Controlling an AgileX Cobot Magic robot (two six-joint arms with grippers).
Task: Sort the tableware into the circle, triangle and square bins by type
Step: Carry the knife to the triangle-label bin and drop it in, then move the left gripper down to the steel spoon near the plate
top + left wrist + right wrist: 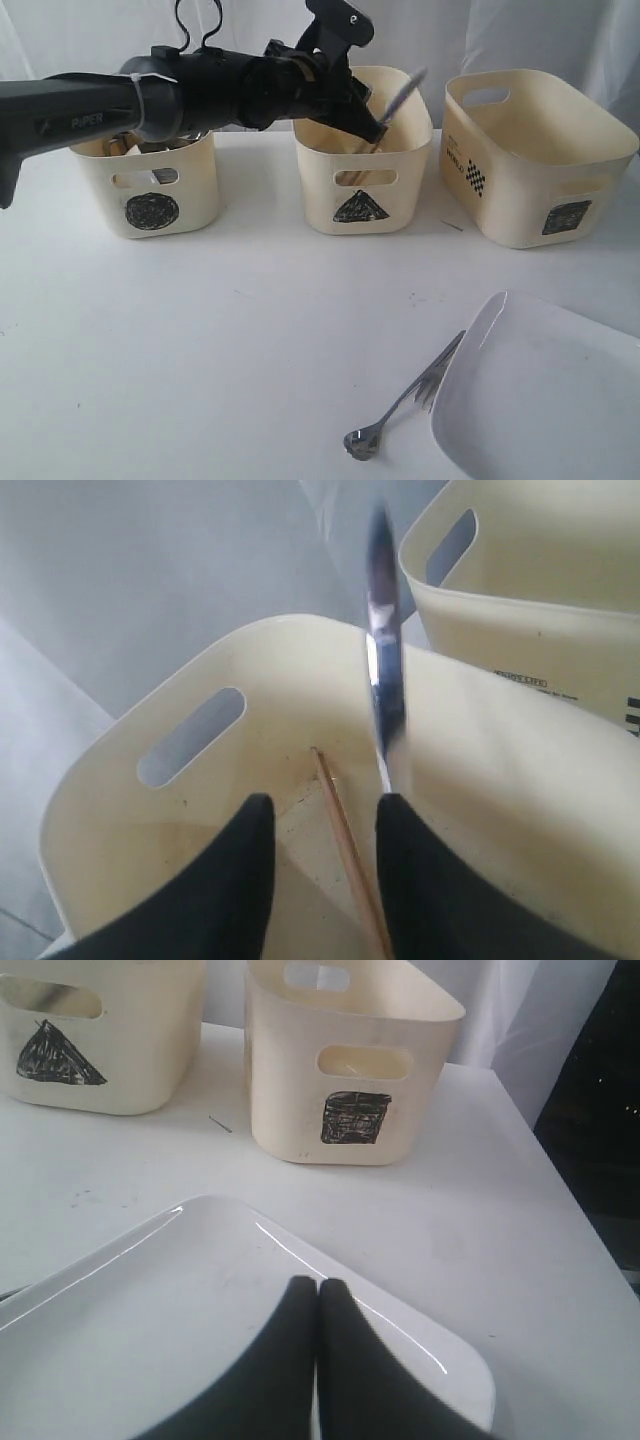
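We see our left claw (325,805) released inside the triangle bin (120,810), with the blurred steel knife (384,670) just ahead of one finger and a chopstick (345,850) below. Our right claw (318,1285) is clenched empty above the white plate (180,1290).

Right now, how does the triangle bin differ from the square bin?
The triangle bin bears a black triangle, the square bin a black square. The triangle bin looks smaller than the square bin. The open left end effector hangs over the triangle bin, where a chopstick lies and a blurred knife sticks up; nothing hangs over the square bin. Both are cream, with cut-out handles.
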